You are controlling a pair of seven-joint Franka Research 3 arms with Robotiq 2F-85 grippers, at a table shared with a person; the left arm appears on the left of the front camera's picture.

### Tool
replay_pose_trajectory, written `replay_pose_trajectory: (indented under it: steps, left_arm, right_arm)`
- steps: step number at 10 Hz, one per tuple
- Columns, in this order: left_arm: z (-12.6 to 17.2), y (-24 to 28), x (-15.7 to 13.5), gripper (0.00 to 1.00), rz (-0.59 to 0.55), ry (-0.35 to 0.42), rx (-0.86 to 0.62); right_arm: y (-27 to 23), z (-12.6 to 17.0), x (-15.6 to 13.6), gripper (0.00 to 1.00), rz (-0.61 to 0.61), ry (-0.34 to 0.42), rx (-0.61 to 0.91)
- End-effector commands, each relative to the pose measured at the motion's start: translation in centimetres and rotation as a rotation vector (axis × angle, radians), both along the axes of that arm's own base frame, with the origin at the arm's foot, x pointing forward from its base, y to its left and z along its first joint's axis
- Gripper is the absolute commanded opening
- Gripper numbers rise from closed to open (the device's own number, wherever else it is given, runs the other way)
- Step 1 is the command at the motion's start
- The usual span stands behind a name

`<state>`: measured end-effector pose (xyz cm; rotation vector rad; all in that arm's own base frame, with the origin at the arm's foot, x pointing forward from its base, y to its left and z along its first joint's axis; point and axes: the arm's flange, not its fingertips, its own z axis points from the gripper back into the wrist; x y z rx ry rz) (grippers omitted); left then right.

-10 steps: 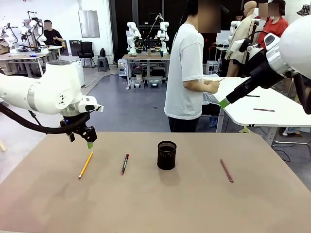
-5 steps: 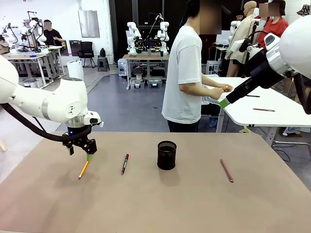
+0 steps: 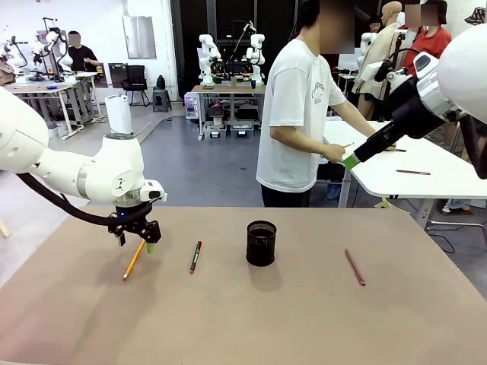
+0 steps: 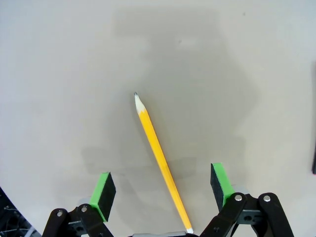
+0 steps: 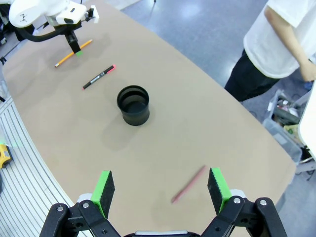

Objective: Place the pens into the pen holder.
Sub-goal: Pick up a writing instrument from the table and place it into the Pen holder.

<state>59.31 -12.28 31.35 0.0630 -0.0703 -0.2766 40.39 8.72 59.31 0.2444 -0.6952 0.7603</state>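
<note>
1. The left claw [image 3: 137, 242] hangs spread wide astride the pencil [image 4: 157, 154] (not touching, I'd say), well left of the holder [image 3: 261, 243].
2. First pickup, I reckon: it needs to drop, pinch, lift and carry to the holder.
3. The black pen [image 3: 195, 257] lies just left of the holder and the pink pen [image 3: 354, 267] to its right. The right claw [image 5: 160, 190] is open, high above.

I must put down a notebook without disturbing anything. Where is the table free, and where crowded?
Free: the whole near strip of the table, in front of everything; also the gap between the pen holder and the reddish-pink pen. Crowded: the left part, where the open left gripper hangs over the yellow pencil, with the black pen beside it.
</note>
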Motion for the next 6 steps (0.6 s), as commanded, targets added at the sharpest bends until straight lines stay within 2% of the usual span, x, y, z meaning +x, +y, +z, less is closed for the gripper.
replay_pose_trajectory:
  steps: [1,6]
  left_arm:
    - [-0.17,-0.03,0.25,1.0,0.085,-0.037,0.0]
    - [-1.06,-0.14,0.99,1.0,0.204,-0.044,-0.02]
  right_arm:
    - [-0.15,0.03,0.02,1.0,0.004,0.001,0.008]
    - [-0.15,0.03,0.02,1.0,0.004,0.001,0.008]
